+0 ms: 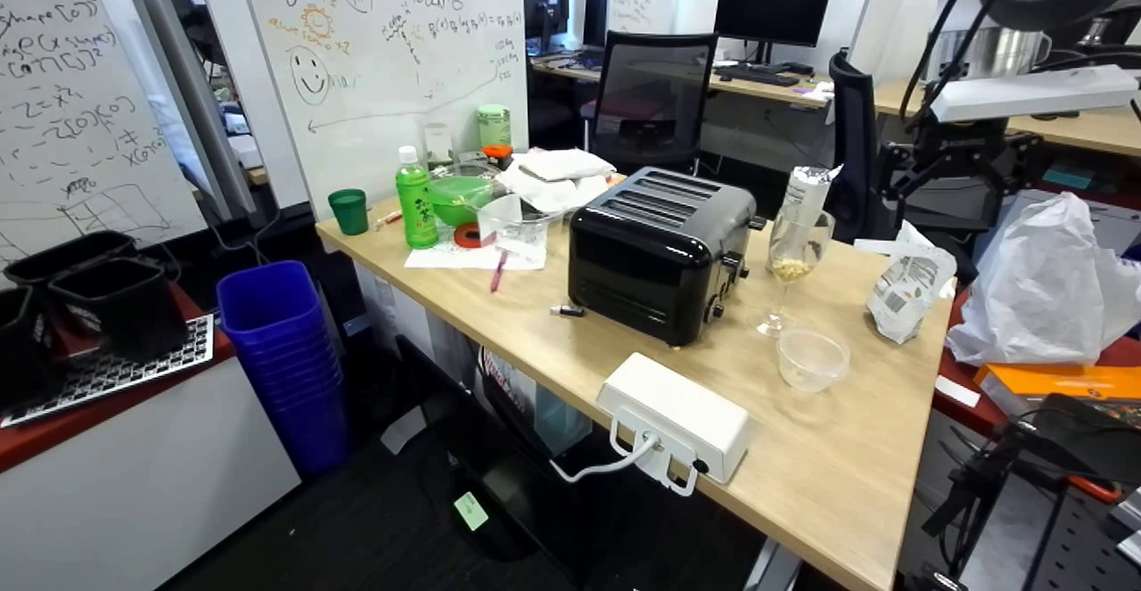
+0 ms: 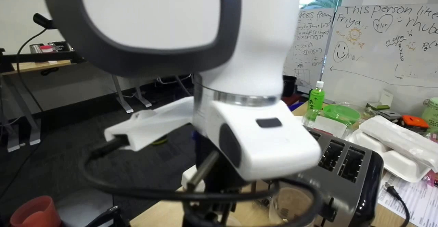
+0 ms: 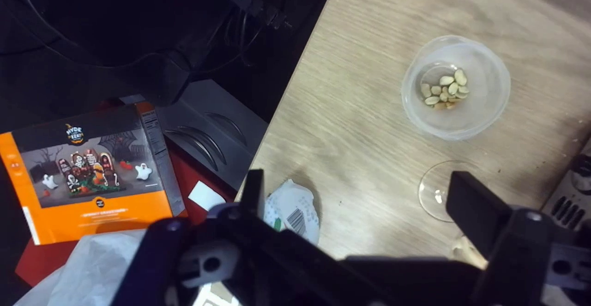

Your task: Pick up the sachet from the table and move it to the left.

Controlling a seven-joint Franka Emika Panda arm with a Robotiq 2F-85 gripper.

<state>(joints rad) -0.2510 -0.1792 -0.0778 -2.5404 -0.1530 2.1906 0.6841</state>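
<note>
The sachet (image 1: 909, 292) is a white crinkled pouch with grey print. It stands or leans near the table's edge in an exterior view. In the wrist view the sachet (image 3: 295, 209) shows a barcode and a green mark, partly hidden behind the finger at the left of the picture. My gripper (image 1: 958, 203) is above the table's edge, apart from the sachet. In the wrist view the gripper (image 3: 358, 186) has its fingers wide apart with nothing between them. The table (image 1: 847, 475) has a light wood top. The sachet is not visible in the exterior view that the arm fills (image 2: 246, 131).
A wine glass (image 1: 793, 248) holding a foil packet stands near the sachet, with a clear plastic cup (image 1: 813, 359) close by. A black toaster (image 1: 660, 252) and a white box (image 1: 675, 413) are on the table. A white plastic bag (image 1: 1043, 288) lies beyond the edge.
</note>
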